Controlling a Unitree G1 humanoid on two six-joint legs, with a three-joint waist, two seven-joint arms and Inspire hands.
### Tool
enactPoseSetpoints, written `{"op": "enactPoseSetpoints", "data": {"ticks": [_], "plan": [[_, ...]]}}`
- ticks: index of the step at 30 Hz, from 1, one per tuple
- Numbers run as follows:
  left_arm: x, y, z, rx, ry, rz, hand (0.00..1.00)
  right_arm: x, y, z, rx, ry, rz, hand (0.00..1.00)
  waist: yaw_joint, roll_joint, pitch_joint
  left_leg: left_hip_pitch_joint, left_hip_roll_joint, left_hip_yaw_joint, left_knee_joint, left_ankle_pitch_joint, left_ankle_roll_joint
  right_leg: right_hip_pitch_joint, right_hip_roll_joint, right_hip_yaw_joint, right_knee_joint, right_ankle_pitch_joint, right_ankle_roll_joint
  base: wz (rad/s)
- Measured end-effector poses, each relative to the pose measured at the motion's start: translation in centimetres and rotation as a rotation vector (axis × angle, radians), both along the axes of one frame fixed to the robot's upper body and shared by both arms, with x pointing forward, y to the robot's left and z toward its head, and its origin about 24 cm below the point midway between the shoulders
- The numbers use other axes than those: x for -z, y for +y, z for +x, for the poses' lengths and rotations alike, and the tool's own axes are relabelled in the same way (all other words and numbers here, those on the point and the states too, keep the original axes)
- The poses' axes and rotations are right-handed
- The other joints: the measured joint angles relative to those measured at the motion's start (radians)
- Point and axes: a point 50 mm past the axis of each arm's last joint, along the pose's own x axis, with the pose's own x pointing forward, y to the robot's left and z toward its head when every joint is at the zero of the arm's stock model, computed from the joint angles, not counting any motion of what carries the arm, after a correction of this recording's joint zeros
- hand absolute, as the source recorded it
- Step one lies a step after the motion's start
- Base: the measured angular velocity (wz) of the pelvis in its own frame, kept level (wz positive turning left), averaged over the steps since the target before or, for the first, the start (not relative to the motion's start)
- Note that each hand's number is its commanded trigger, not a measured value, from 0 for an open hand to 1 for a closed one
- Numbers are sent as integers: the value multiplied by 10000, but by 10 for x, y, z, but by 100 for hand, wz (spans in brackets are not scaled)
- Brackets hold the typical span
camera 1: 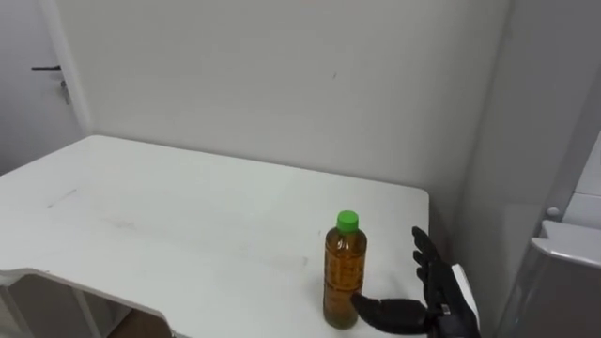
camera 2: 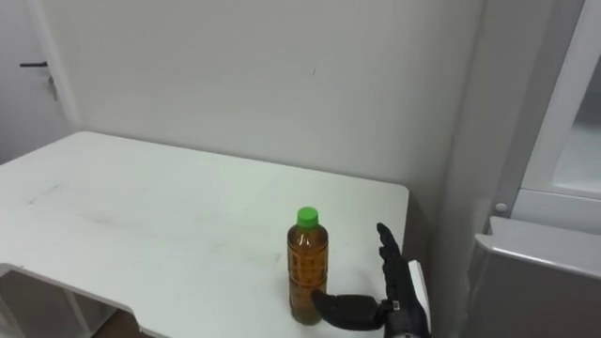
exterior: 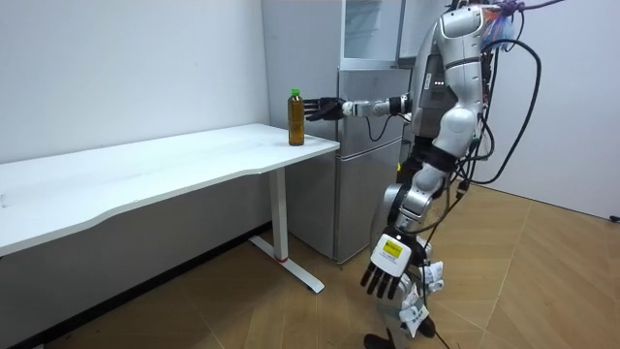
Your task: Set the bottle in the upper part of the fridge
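Observation:
An amber bottle (camera 1: 345, 272) with a green cap stands upright on the white table (camera 1: 188, 216), near its right end and front edge. My right hand (camera 1: 441, 291) is open just right of it. The fingers are straight and apart from the bottle, and the thumb reaches its lower part. In the room view the bottle (exterior: 295, 116) stands at the table's end by the grey fridge (exterior: 368, 145), with my right hand (exterior: 325, 107) stretched out to it. My left hand (exterior: 387, 267) hangs open at my side. I stand in front of the fridge.
The fridge (camera 1: 563, 253) stands right of the table, with a narrow gap between them. A white wall runs behind the table. A door with a dark handle (camera 1: 47, 68) is at the far left. The floor (exterior: 542, 281) is wooden.

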Motion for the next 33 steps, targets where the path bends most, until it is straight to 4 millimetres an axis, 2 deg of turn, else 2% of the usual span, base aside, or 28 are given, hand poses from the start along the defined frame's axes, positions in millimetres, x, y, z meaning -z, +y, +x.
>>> {"op": "enactPoseSetpoints", "data": {"ticks": [5, 11, 16, 18, 21, 27, 33], "plan": [[0, -2, -5, 113, 123, -20, 0, 7, -3, 0, 19, 312, -151, 0, 112, -51, 23, -73, -3, 4, 65, 0, 1, -13, -18, -103, -6, -7, 8, 5], [-1, -2, -1, 161, -35, -70, 0, 15, -5, -2, 43, 664, -262, 0, 280, 18, 63, -224, -16, -18, 229, -2, 4, -81, -33, -214, -17, -12, 15, 3], [0, -2, -4, 159, 65, -195, 0, 19, -7, -3, 118, 846, -314, 0, 293, 13, 49, -374, -48, -121, 258, -2, 4, -164, -114, -412, -10, -27, 30, 8], [0, -2, -6, 16, 91, -279, 0, 21, -8, -3, 199, 901, -327, 0, 336, 7, 44, -388, -156, -247, 252, 5, 15, -160, -98, -433, 3, -50, 56, 10], [0, -2, -6, -175, 73, -453, 0, 18, -8, -1, 326, 781, -343, 0, 547, -26, 17, -485, -150, -290, 262, 9, 23, -244, -120, -454, 20, -54, 62, 6], [0, -1, -9, -162, 167, -484, 0, 4, -4, 10, 238, 306, -352, 0, 578, -30, 9, -780, -180, -544, 441, 4, 60, -318, -132, -704, 39, -47, 73, 15], [0, -1, -14, -192, 280, -487, 0, 1, -4, 13, 330, 203, -331, 0, 663, 63, -17, -949, -194, -631, 463, 6, 58, -389, -140, -879, 65, -48, 73, 9]]}}
